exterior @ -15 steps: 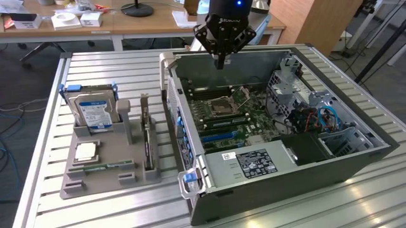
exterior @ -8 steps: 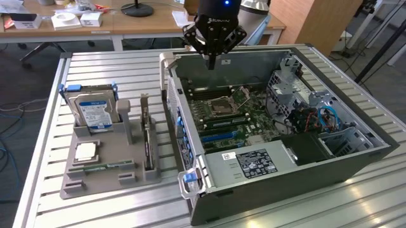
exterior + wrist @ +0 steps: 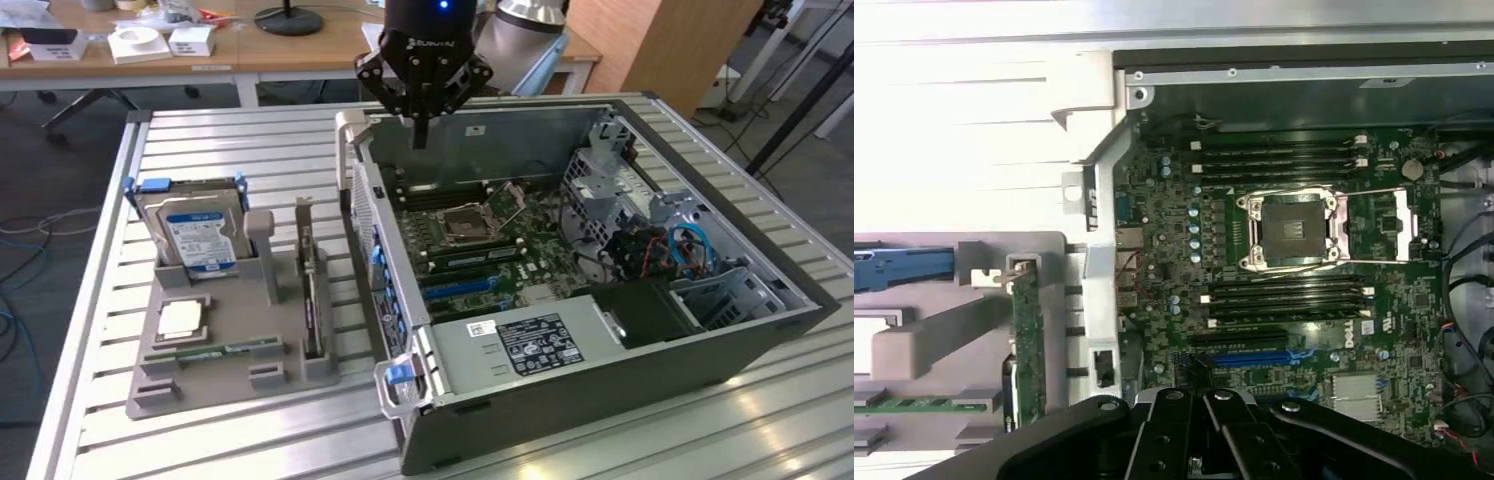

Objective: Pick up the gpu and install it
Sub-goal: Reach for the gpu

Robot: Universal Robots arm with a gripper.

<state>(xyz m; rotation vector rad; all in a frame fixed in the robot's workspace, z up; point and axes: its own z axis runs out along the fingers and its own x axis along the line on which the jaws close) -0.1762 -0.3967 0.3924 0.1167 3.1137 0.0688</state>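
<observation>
Black gripper (image 3: pixel 420 130) (image 3: pixel 1204 440) hangs with its fingers pressed together on nothing, above the open computer case (image 3: pixel 747 330). Beneath it lies the motherboard (image 3: pixel 467 240). Beside the case, on the exterior view's left, the gpu (image 3: pixel 311 300) (image 3: pixel 1026 340) stands on edge in a grey holder tray (image 3: pixel 220 345): a thin dark card, its narrow metal bracket at the far end.

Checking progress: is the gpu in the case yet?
Out. The gpu stands on edge in the grey holder, beside the open case.
</observation>
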